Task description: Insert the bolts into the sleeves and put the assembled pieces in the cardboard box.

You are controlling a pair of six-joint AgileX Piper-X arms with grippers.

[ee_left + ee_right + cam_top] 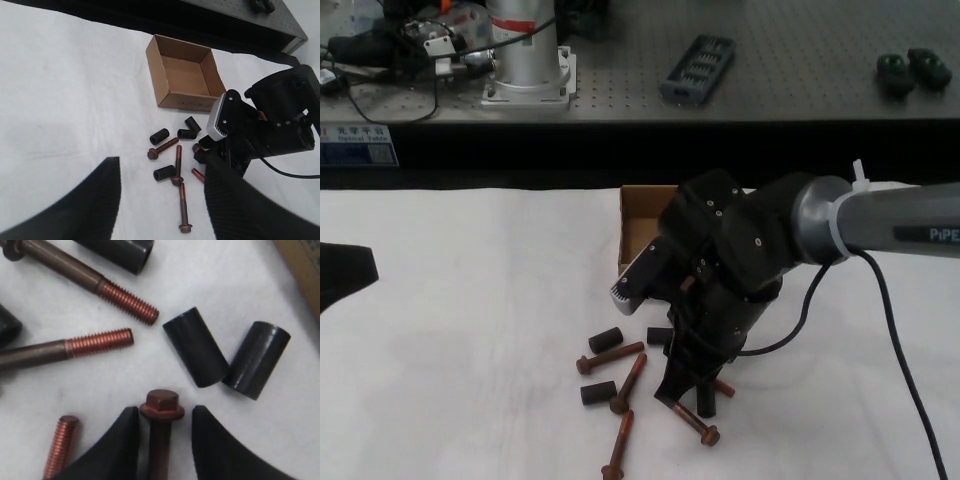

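Now my right fingers (220,452) straddle a bolt (161,407) on the tabletop (295,440), parted, not gripping it, on the near side of the box (185,101); my left fingers (90,200) hang spread, empty.

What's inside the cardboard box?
Nothing visible: the cardboard box shows only its bare brown floor. A thin strip of floor behind its near wall is covered.

Bolts (100,342) show coppery brown, threads brighter orange, shanks duller. Sleeves (196,347) are glossy black. Box (181,101) is plain tan. White cloth (470,330) lies under it all. Right gripper (165,415) is matte black, left gripper (162,159) black too. Right arm (880,225) runs grey into black, with a white tie (860,175). The bench (620,90) is grey with a grid of dark dots.
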